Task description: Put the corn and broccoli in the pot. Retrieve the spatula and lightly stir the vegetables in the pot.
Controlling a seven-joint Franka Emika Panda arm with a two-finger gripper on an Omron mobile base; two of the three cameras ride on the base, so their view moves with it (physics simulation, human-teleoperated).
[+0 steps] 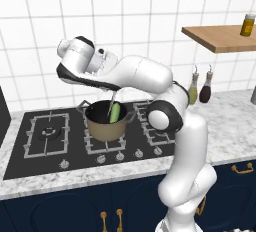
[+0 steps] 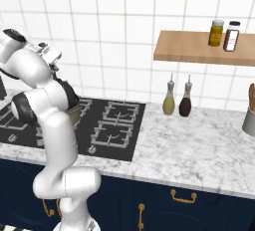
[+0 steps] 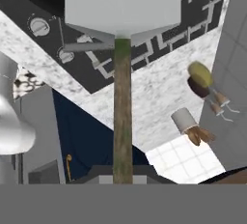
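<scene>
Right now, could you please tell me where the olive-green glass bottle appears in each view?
Left base view: the olive-green glass bottle stands right of centre, against the wall tiles.
Right base view: it stands right of centre, on the marble counter under the shelf.
Hand view: it shows at the right, tipped sideways.
Shared landmark: the black gas hob.

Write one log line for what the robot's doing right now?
step: stirring | gripper: shut on spatula | corn: in pot | pot: on stove
</scene>
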